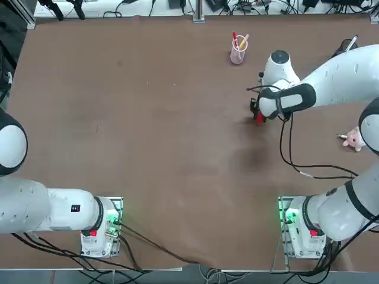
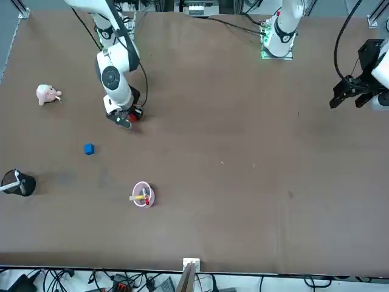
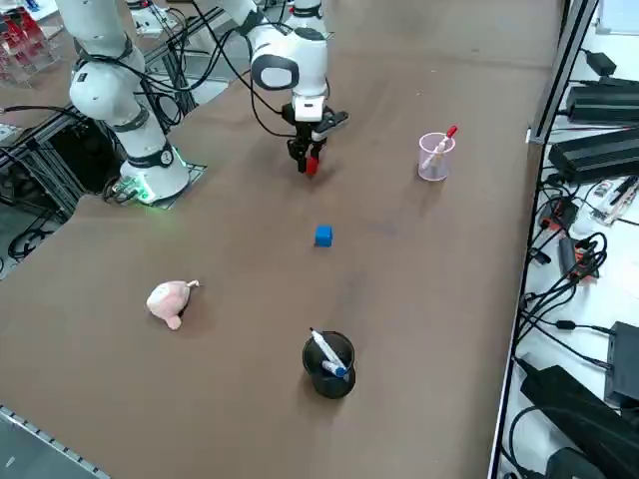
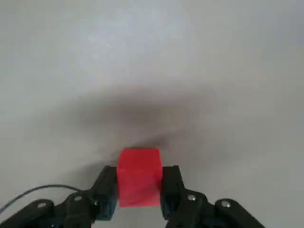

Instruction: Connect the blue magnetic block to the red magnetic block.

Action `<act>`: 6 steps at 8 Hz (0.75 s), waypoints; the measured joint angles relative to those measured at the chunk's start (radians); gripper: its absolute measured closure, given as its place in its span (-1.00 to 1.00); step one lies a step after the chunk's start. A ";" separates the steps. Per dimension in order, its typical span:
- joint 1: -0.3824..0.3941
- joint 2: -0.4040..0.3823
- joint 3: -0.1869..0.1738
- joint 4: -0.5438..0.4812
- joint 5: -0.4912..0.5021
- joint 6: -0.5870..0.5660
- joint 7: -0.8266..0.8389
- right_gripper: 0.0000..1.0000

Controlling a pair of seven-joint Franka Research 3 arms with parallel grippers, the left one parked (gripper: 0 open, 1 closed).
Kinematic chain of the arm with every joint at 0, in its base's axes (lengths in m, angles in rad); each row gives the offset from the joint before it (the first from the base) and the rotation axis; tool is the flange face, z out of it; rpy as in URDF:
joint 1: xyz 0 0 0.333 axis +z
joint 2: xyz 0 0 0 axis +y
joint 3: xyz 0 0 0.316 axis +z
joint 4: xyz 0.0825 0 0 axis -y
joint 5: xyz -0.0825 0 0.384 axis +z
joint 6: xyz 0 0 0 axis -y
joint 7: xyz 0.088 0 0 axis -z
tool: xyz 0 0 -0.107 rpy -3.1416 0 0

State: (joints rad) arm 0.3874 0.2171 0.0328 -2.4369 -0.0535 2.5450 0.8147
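The red magnetic block (image 4: 138, 176) is a small red cube clamped between the two black fingers of my right gripper (image 4: 138, 190), which is shut on it low over the brown table. The same red block (image 3: 312, 165) shows under the gripper (image 3: 308, 160) in the right side view, and the gripper (image 1: 258, 114) holds it right of the table's middle in the top view. The blue magnetic block (image 3: 322, 236) lies alone on the table, a short way from the gripper toward the robot's right. In the front view the blue block (image 2: 89, 149) sits below-left of the gripper (image 2: 127, 117). The arm hides it in the top view.
A clear cup with a red and a yellow pen (image 1: 238, 49) stands at the far side of the table. A pink plush toy (image 3: 170, 300) lies near the right edge. A black cup holding a marker (image 3: 328, 363) stands beyond the blue block.
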 joint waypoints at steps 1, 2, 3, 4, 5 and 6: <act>0.000 0.000 0.000 0.032 0.000 -0.021 0.000 0.05; 0.000 -0.001 -0.001 0.080 0.000 -0.082 0.000 0.05; 0.000 -0.001 -0.004 0.141 0.000 -0.173 0.008 0.05; -0.005 -0.001 -0.010 0.203 0.002 -0.267 0.039 0.05; -0.019 -0.001 -0.016 0.254 0.003 -0.332 0.094 0.05; -0.044 -0.001 -0.020 0.285 0.003 -0.358 0.158 0.05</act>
State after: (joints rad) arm 0.3439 0.2157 0.0127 -2.1522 -0.0501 2.1870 0.9727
